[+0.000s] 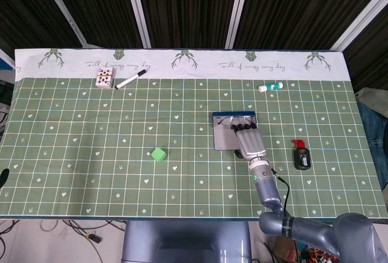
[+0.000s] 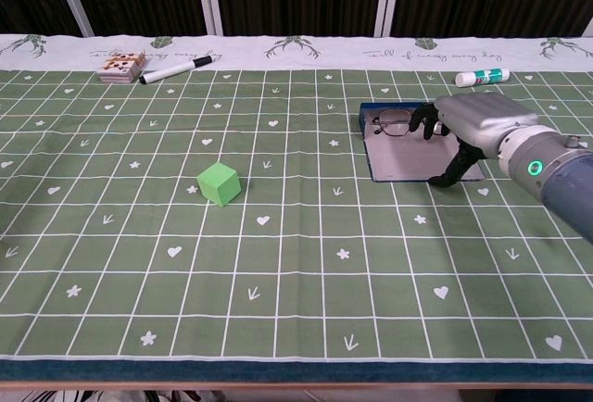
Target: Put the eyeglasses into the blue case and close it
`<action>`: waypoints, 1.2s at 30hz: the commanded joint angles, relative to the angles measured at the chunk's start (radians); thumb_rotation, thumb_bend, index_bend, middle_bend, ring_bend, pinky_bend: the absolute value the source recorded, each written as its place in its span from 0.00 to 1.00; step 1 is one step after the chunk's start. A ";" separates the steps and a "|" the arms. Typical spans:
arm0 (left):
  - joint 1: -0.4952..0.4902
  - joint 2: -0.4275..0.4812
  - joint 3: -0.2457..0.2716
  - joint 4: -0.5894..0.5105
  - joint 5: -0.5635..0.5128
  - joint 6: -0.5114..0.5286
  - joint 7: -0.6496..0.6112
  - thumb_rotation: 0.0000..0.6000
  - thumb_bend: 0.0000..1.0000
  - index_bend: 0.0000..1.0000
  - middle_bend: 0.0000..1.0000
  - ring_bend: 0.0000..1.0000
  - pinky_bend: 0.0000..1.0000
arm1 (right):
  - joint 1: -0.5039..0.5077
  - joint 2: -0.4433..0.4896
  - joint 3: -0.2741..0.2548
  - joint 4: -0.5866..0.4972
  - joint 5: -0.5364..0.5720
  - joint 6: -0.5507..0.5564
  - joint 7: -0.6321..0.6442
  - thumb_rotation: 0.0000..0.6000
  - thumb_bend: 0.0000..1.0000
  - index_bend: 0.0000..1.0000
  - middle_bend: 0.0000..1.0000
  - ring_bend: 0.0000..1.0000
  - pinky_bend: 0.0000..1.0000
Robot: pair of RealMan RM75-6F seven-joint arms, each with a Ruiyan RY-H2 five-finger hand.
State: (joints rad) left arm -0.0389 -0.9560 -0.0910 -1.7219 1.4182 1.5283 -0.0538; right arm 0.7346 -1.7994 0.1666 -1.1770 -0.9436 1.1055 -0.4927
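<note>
The blue case (image 2: 408, 165) lies open and flat on the green cloth, grey lining up, also seen in the head view (image 1: 223, 139). The eyeglasses (image 2: 393, 126) lie across its far part, next to the blue rim (image 1: 227, 119). My right hand (image 2: 474, 122) hovers over the case's right side (image 1: 251, 142). Its fingers (image 2: 428, 126) curl down at the glasses' right lens, hiding it, and its thumb points down at the lining. Nothing is gripped. Of my left hand, only a black fingertip shows, at the head view's left edge.
A green cube (image 2: 219, 183) sits left of the case. A marker (image 2: 176, 70) and a small card box (image 2: 120, 67) lie at the far left. A glue stick (image 2: 481, 77) lies behind the hand. A black bottle with a red cap (image 1: 301, 156) stands to the right.
</note>
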 commanded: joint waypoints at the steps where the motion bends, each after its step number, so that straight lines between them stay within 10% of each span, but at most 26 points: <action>1: -0.001 0.000 0.001 0.001 0.000 -0.002 0.002 1.00 0.32 0.20 0.00 0.00 0.00 | -0.003 -0.007 0.008 0.012 -0.005 -0.007 0.005 1.00 0.30 0.29 0.32 0.30 0.24; 36: -0.001 -0.002 0.000 0.003 -0.003 -0.002 0.003 1.00 0.32 0.20 0.00 0.00 0.00 | -0.040 -0.010 0.051 0.026 -0.028 -0.050 -0.012 1.00 0.31 0.30 0.32 0.30 0.24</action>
State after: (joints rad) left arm -0.0394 -0.9576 -0.0910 -1.7194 1.4153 1.5261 -0.0504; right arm 0.6951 -1.8092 0.2172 -1.1509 -0.9716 1.0551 -0.5045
